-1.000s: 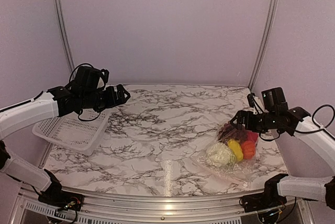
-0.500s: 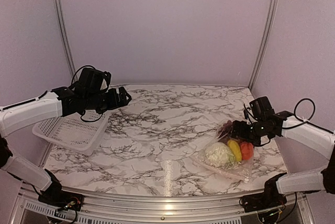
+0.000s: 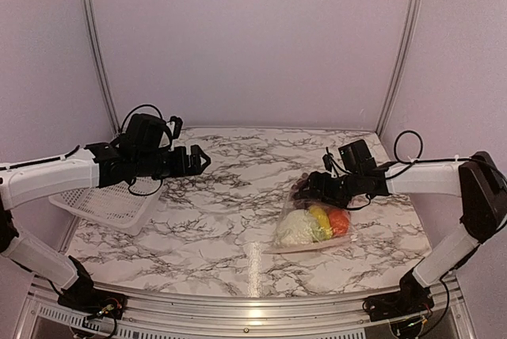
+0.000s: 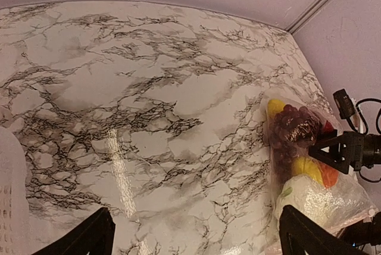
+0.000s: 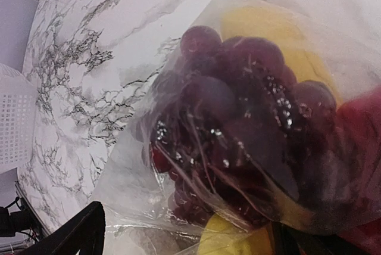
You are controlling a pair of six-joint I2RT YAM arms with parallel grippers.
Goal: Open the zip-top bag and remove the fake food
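Marble-patterned tabletop [image 3: 230,196] sits inside a pale lilac booth, and from where I stand the action is all on the right-hand side. The right gripper [image 3: 307,191] reaches in low from 3 o'clock and sits at the far end of the zip-top bag [image 3: 305,238]. Its wrist camera shows the jaws spread wide. One finger [image 5: 77,231] is at the lower left and the other barely peeks in at the lower right, with crinkled plastic filling the space between them. I cannot tell whether either finger actually presses on the plastic.

That bag lies flat on the marble at roughly 4 o'clock from the table's middle. The food is all inside it. The dark grape bunch [image 5: 238,106] is at the 12 o'clock end, right under the right gripper. A yellow piece [image 3: 319,219] and an orange piece [image 3: 339,222] lie side by side in front of it. The white cauliflower [image 3: 295,228] is at the nearer, 7 o'clock end, and a red piece [image 5: 357,130] shows beside the grapes. I cannot make out the zip strip's state.

Over at 10 o'clock the left gripper [image 3: 202,159] hovers above the surface. Its fingers are wide apart with nothing between them, pointing toward 3 o'clock and well apart from the bag. Only bare marble lies between the two. A white mesh basket [image 3: 103,200] rests at the 9 o'clock edge, partly beneath the left arm.
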